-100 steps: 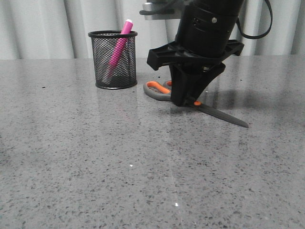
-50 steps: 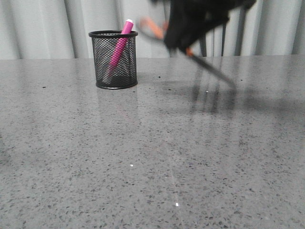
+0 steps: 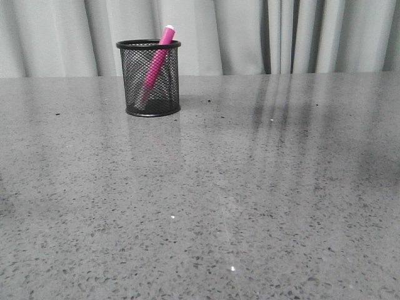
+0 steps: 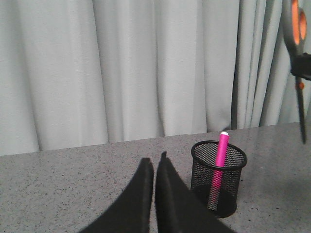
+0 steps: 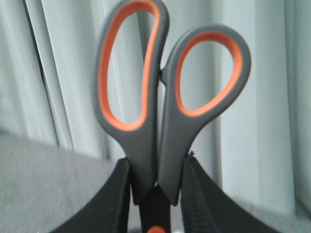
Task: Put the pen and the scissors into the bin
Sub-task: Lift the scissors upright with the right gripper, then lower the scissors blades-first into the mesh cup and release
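Observation:
The black mesh bin (image 3: 149, 78) stands on the grey table at the back left, with the magenta pen (image 3: 156, 62) leaning inside it, white tip up. Both also show in the left wrist view: the bin (image 4: 218, 177) and the pen (image 4: 219, 165). My right gripper (image 5: 156, 167) is shut on the scissors (image 5: 160, 111) near their pivot, handles pointing up. In the left wrist view the scissors (image 4: 297, 58) hang high in the air, blades down, beyond and beside the bin. My left gripper (image 4: 154, 162) is shut and empty, held well above the table. Neither arm shows in the front view.
A grey speckled table (image 3: 200, 200) fills the front view. A pale curtain (image 3: 250, 31) hangs behind its far edge.
My right gripper has lifted the scissors off the table and risen up out of the front view. The bin and pen have not moved.

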{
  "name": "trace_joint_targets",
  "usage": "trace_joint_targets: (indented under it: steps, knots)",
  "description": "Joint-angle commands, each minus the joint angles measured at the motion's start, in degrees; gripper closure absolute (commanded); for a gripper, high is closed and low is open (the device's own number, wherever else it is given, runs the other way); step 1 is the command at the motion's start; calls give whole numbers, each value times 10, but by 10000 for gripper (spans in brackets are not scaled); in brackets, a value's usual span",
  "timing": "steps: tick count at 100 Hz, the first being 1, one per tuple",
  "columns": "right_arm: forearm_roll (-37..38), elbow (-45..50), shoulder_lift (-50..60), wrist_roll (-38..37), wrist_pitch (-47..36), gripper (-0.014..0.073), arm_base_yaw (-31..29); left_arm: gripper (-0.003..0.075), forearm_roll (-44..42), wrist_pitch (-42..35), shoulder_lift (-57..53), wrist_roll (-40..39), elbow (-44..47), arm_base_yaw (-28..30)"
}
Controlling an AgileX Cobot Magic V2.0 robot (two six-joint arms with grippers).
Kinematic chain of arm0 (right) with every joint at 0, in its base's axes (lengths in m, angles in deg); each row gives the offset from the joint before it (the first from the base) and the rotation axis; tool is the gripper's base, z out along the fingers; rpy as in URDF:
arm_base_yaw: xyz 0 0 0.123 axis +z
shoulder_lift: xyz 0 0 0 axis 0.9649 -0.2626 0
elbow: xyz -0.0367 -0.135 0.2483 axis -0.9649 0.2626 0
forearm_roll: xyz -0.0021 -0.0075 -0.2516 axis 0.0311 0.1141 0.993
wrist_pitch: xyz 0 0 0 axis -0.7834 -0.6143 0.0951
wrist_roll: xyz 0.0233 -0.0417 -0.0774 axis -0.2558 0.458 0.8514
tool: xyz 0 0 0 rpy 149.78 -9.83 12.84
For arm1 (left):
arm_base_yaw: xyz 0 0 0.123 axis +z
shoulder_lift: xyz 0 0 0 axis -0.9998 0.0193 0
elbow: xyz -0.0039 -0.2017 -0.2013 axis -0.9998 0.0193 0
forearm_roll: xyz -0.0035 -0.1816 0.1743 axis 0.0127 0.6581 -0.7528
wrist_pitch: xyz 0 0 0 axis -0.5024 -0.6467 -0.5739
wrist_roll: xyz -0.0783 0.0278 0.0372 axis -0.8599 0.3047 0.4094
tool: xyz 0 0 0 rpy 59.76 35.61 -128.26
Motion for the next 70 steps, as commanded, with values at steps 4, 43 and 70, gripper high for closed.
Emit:
trace_joint_targets:
  steps: [4,43,70]
  knots:
    - [12,-46,-34,5,-116,666,7,739,3,-28,0,-3,-14,1]
    - [12,-152,-151,-16,-114,666,16,739,3,-28,0,-3,-14,1]
    - [14,-150,-183,-16,-84,666,18,739,3,-28,0,-3,-14,1]
